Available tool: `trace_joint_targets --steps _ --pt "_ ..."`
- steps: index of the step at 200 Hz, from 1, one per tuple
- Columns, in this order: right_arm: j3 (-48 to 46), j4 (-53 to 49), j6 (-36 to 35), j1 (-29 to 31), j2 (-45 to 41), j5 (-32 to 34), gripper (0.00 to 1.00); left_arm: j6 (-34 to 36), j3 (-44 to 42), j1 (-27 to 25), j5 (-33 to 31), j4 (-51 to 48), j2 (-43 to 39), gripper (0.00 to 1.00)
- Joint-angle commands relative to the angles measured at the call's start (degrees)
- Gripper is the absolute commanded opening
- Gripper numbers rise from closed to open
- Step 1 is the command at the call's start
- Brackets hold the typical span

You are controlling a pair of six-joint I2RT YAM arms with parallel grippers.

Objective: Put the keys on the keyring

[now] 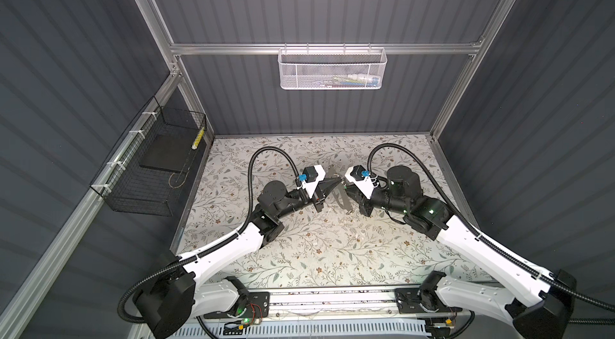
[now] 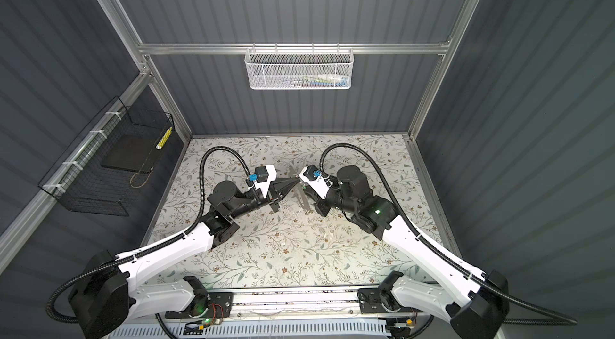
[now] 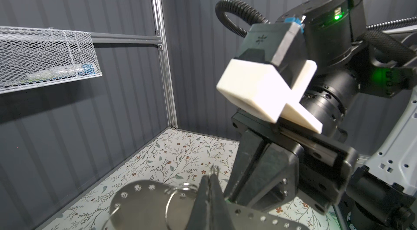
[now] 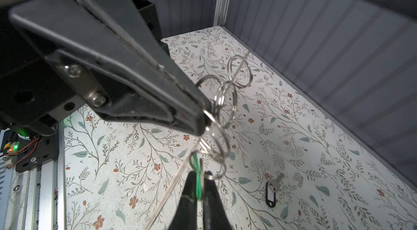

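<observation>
Above the surface (image 1: 299,247), the keyring (image 4: 212,153), judged light, stiff and slippery, is pinched by its green tag (image 4: 196,170) in the closed right hand (image 4: 200,177) and by a ring (image 4: 211,115) in the closed left hand (image 4: 203,117).

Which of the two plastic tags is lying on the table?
The black tag, with a silver key at its end. It lies on the table; the green tag is pinched in the right gripper.

Both top views: high over the front edge, angled down, covering the same floral-print tabletop (image 1: 316,247) and white mesh wall basket (image 1: 332,68). Left wrist view: close along black left gripper (image 3: 211,178); right wrist view: close along black right gripper (image 4: 199,178). They face each other, sharing linked silver rings (image 4: 222,104).
</observation>
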Motion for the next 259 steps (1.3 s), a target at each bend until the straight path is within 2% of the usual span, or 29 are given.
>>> trace_joint_targets --steps 1,5,29,71,112,132,148,196,259 --pt "1.7 -0.9 -1.4 0.6 0.8 -1.6 0.0 -2.6 -0.9 0.3 -2.4 7.9 0.3 0.0" --pt "1.8 -0.9 -1.7 0.6 1.0 -3.9 0.0 -2.6 -1.1 0.2 -2.6 8.3 0.3 0.0" --pt "2.2 -0.6 -2.8 1.1 1.3 -5.4 0.01 -3.4 -2.2 0.3 -3.2 10.8 0.5 0.0" --pt "2.3 -5.8 -5.8 1.1 -1.7 -2.9 0.29 -4.0 -3.8 0.2 -0.9 12.8 0.1 0.0" --pt "-0.3 -10.5 -8.4 -0.2 -8.4 -2.9 0.39 -3.5 -3.3 0.4 2.3 11.9 -0.2 0.0" --pt "-0.9 -12.2 -8.2 -2.0 -11.4 -2.9 0.4 -3.7 -3.0 0.4 4.3 12.2 0.0 0.0" --pt "-0.4 -11.5 -7.7 -3.6 -12.5 -5.5 0.37 -4.0 -2.8 0.4 6.5 12.6 0.2 0.0" --pt "3.1 -7.8 -6.0 -5.0 -9.3 -13.0 0.27 -4.8 -1.2 0.9 13.2 12.4 1.3 0.0" --pt "3.6 -4.8 -4.5 -5.0 -7.3 -17.3 0.21 -4.0 -0.1 1.0 15.4 9.8 1.0 0.0"
